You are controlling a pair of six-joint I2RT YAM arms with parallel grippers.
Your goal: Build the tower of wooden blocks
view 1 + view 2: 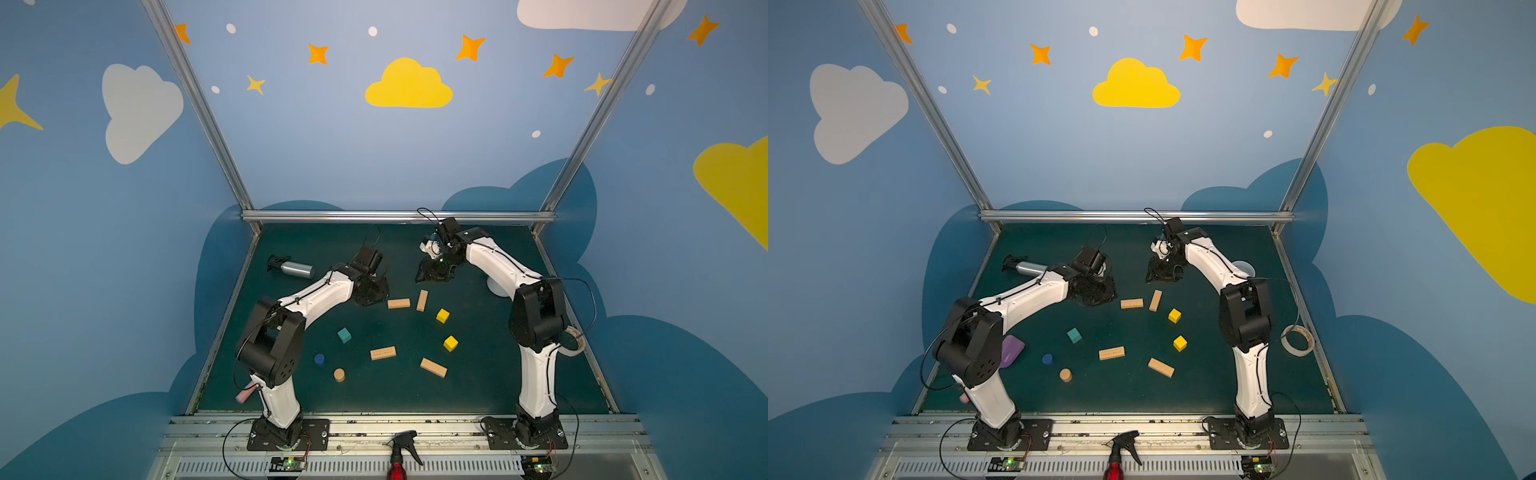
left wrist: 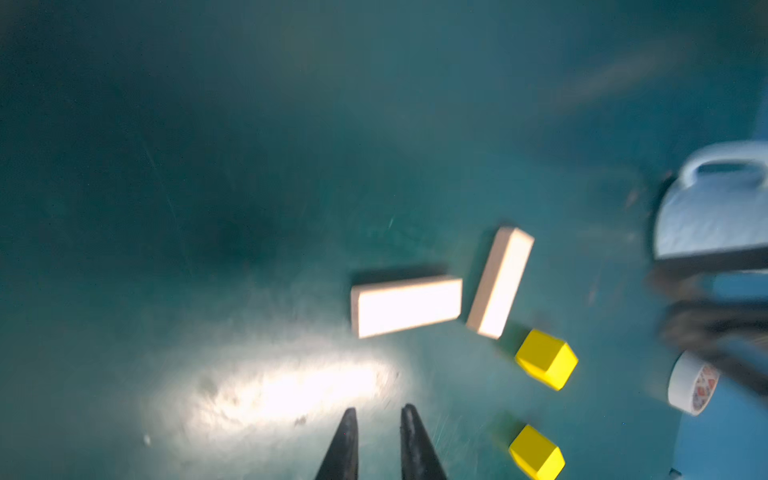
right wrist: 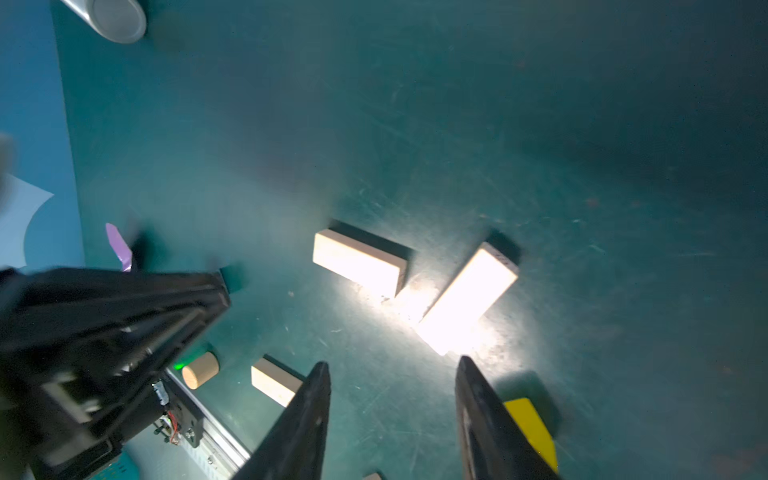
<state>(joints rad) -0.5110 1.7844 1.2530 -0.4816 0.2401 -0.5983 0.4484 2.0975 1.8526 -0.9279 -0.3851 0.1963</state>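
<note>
Just left of the far flat tan plank point(image 1: 399, 304), the left gripper point(image 2: 380, 411) hovers, jaws narrow and empty; beyond that plank the right gripper point(image 3: 392, 361) hangs half-spread, empty. Beside and nearer than the plank, the other wood blocks point(image 1: 382, 353) lie scattered, unstacked.

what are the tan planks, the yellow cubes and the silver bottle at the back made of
Tan planks: likely bare wood; matte, unpainted pale tan faces.
Yellow cubes: probably painted wood, though plastic is possible; even opaque yellow, no grain visible.
Silver bottle: looks like brushed metal, perhaps aluminium; soft grey sheen. Its black spray head looks plastic.
</note>
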